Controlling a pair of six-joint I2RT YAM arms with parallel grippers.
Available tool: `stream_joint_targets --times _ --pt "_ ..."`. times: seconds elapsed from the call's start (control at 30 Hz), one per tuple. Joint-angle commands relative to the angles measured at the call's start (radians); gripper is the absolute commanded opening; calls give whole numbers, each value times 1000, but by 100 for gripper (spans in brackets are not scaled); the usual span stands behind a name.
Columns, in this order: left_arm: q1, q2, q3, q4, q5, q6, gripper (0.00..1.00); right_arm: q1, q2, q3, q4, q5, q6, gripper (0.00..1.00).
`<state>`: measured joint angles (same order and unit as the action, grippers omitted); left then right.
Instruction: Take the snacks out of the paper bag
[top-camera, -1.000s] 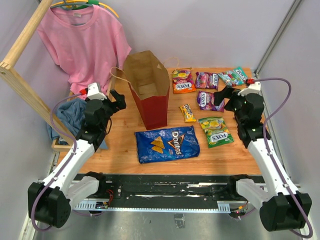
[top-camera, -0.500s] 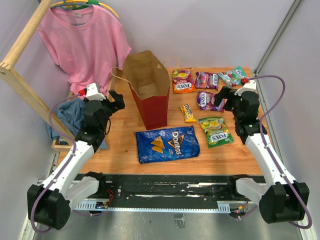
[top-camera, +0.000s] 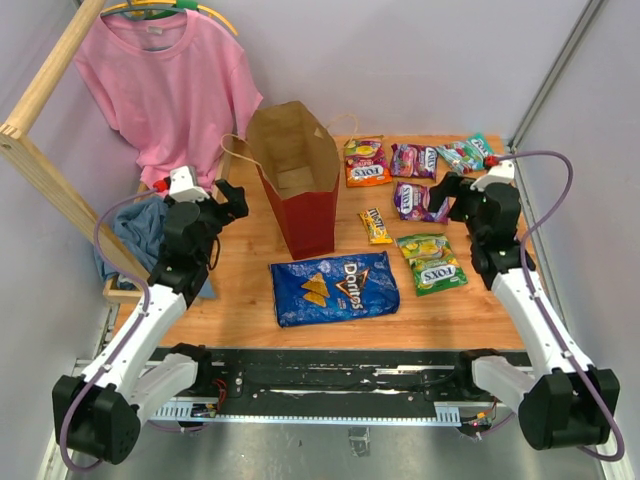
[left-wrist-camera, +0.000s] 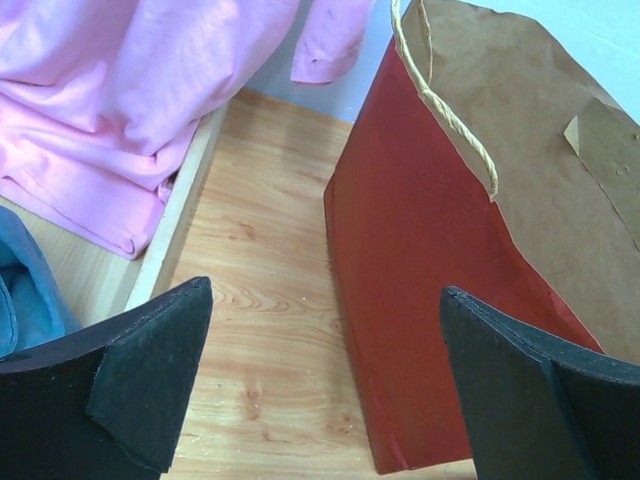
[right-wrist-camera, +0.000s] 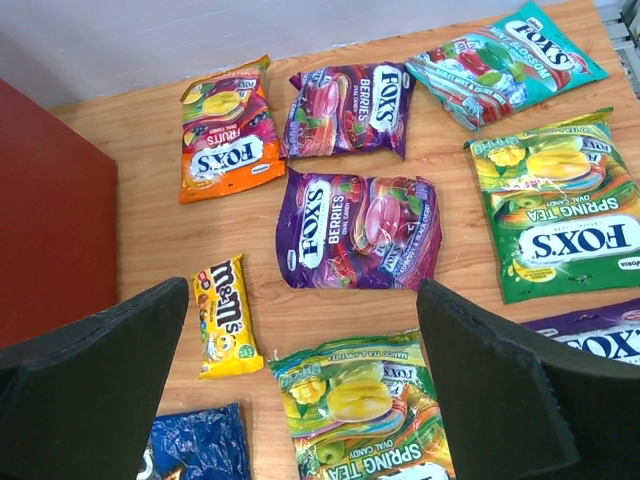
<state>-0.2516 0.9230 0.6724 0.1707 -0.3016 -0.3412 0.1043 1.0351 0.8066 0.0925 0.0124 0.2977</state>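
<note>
A wooden table (top-camera: 250, 300) fills the scene, with a pink T-shirt (top-camera: 165, 90) hanging on a hanger over its far left corner, above a heap of blue cloth (top-camera: 135, 225). Left of centre stands the paper bag (top-camera: 310, 215), upright, dark red outside and brown inside. Its long axis is vertical and its mouth gapes upward. From above only bare brown paper shows inside it, so it looks emptied, though the lowest corners are hard to see. The left gripper (top-camera: 233, 200) is the nearer one. It hangs just beside the bag's left face, fingers spread wide and holding nothing, and the bag lies to its right with the open mouth above finger level. The right gripper (top-camera: 448, 196) is well apart from the bag, on its other side, with its fingers also spread wide and empty above the candy. The snacks all lie flat on the wood. A large blue Doritos bag (top-camera: 335, 288) rests just in front of the paper bag. Beyond it are the Fox's packets: an orange packet (right-wrist-camera: 222, 130), three purple packets (right-wrist-camera: 362, 226), a teal packet (right-wrist-camera: 505, 62) and green packets (right-wrist-camera: 365, 415). A small yellow M&M's packet (right-wrist-camera: 226, 315) lies between them and the bag. A thin loop handle (left-wrist-camera: 450, 110) droops over the bag's rim on the left gripper's side and could snag a finger reaching in.
</note>
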Motion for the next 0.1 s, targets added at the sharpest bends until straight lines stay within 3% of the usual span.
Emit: stream_joint_targets --times 0.0,0.07 --pt "6 -10 -1 25 12 0 100 -11 -35 -11 10 1 1 98" --pt "6 -20 -4 32 11 -1 100 -11 -40 -12 28 -45 -11 98"
